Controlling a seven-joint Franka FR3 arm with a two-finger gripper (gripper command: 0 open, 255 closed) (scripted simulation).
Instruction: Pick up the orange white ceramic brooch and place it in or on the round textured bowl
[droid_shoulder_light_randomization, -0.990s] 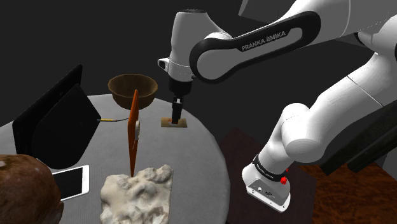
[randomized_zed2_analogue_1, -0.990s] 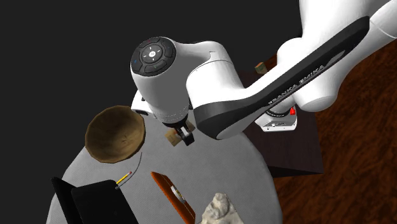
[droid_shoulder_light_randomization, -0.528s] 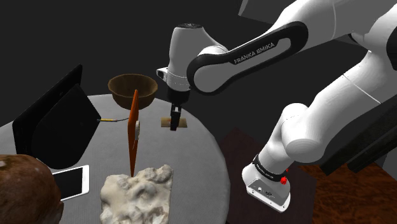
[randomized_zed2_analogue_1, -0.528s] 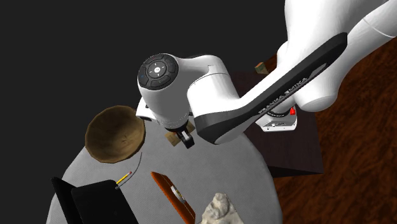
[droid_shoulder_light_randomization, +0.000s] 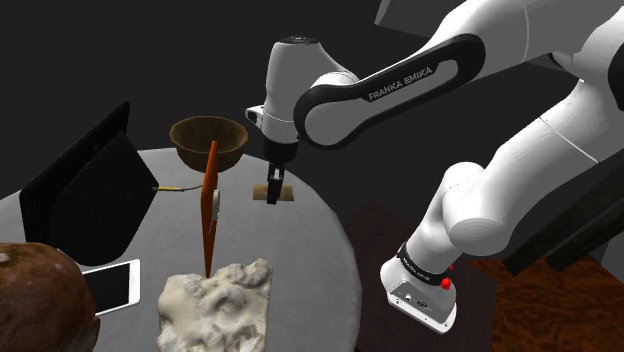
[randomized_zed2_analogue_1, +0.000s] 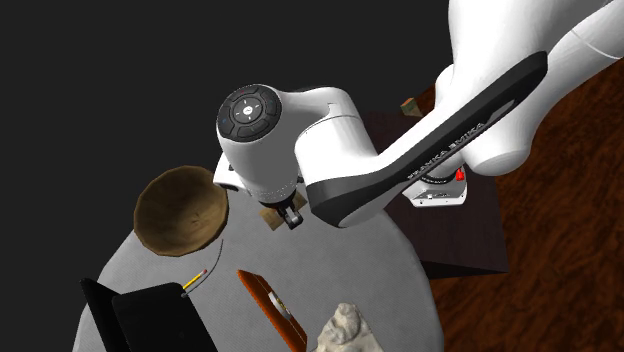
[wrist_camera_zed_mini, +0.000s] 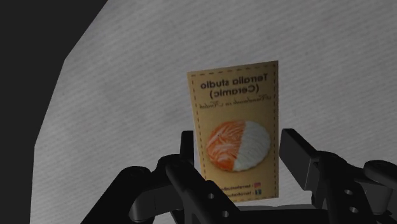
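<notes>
**Brooch in the grasp, bowl not yet reached.**

The tool (wrist_camera_zed_mini: 236, 153) was closed narrowly on the brooch (wrist_camera_zed_mini: 234, 137), a tan card that carries a round piece, half orange and half white. The two black fingers stood at the card's two long edges. In the shoulder view the card still lay on the grey counter under the tool, so I judged the picking up as not yet done. What was left was the lifting, the carrying and the putting down. The brown round bowl (droid_shoulder_light_randomization: 208, 142) stood near, toward the shoulder view's left and further back, and I could see nothing inside it. A thin orange board (droid_shoulder_light_randomization: 210, 205) stood upright not far from both, so the carrying would need some care on that side.
</notes>
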